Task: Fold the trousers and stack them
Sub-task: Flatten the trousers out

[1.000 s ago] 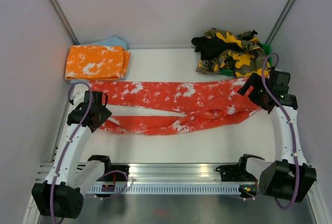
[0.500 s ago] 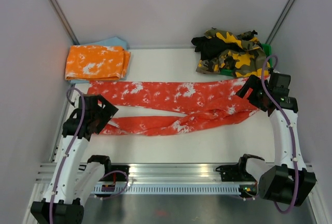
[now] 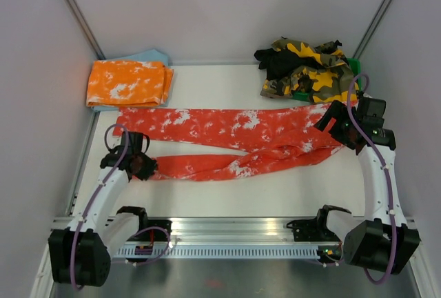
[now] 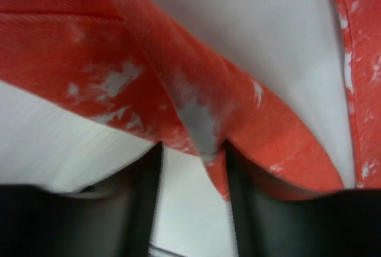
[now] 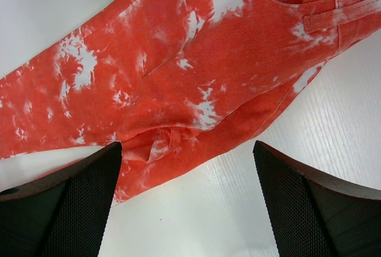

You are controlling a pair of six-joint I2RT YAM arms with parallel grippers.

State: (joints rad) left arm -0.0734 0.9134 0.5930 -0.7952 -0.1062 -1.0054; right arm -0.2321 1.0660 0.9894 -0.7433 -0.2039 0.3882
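2 fingers [image 4: 140, 209] of L gripper [image 3: 141, 167]: apart, straddling cuff edge of near leg. Bare table shows btwn one pad and the cloth, so not clamped. R gripper [image 5: 186, 153]: jaws wide, nothing btwn them, hovers over waist end, no contact seen.

Trousers [image 3: 234, 129]: red/white, flat on table [image 3: 227, 194], laid across centre from 9 to 3 o'clock. Waist at 3, cuffs at 9. Far leg straight. Near leg creased, w/ a twist approx mid-length.

Handling (est.):
- Soft, light, limp. No stiffness, so will sag off any pinch.
- Weave looks grippy, not slippery. Not fragile.
- Hold pts: cuff hem at 9, waistband at 3. Pinch thru both layers, else top layer prob. drags alone.
- Twist in near leg prob. needs pulling straight before a fold.

Counts:
- Red pair x1, unfolded.
- Orange pair [image 3: 127, 83] x1, folded, at 10 o'clock.
- Blue cloth [image 3: 153, 55] x1 under it, only edge shows.
- Heap [image 3: 306, 69] at 1 o'clock: camo + black cloth, no. of pairs can't tell.
- Green item [image 3: 353, 63] x1 under heap, mostly hidden.
- Grippers x2.
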